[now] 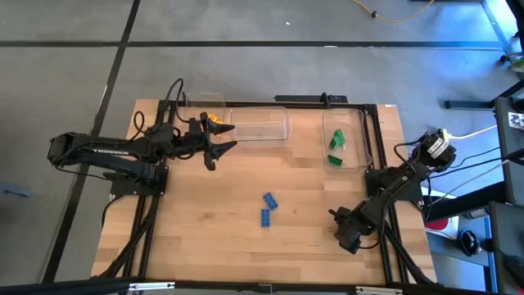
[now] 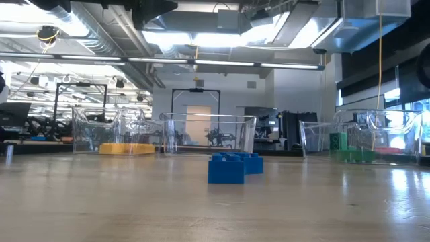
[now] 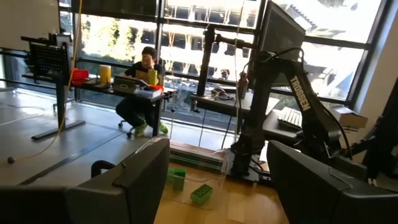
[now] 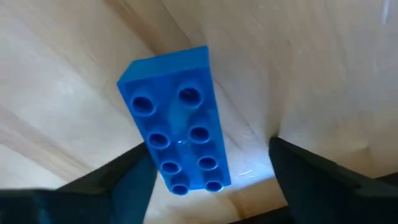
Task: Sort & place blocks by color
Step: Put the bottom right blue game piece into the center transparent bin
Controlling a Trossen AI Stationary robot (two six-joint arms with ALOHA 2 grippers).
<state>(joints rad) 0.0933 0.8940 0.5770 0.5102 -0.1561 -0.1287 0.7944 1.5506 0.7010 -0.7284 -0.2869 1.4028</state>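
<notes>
The right wrist view gives what no other view gives: a blue rectangular plastic brick (image 4: 176, 118) lying flat on the light wooden table (image 4: 68, 81), studs up, 2 rows of 4. Its long axis runs from between the fingers forward, a bit slanted to them. The right gripper (image 4: 210, 149) is spread apart; one finger (image 4: 118, 177) is at the brick's side, the other stands clear of it, so nothing is clamped. In the high view this brick is hidden under the right gripper (image 1: 344, 235), near the table's front right corner.

The high view shows 2 more blue bricks (image 1: 268, 208) at the table centre, just beside each other: one with its long axis front-to-back, the other slanted. In the low view they partly overlap.

At the far edge stand 3 clear plastic bins. The left bin (image 1: 205, 100) holds yellow pieces (image 1: 213, 119), and the right bin (image 1: 363, 135) holds green bricks (image 1: 336, 149); the middle bin (image 1: 260, 124) comes between them.

The left gripper (image 1: 221, 154) hangs near the left bin, fingers wide apart & holding nothing. Its wrist view shows a person (image 3: 142, 93) seated at a desk, far behind.
</notes>
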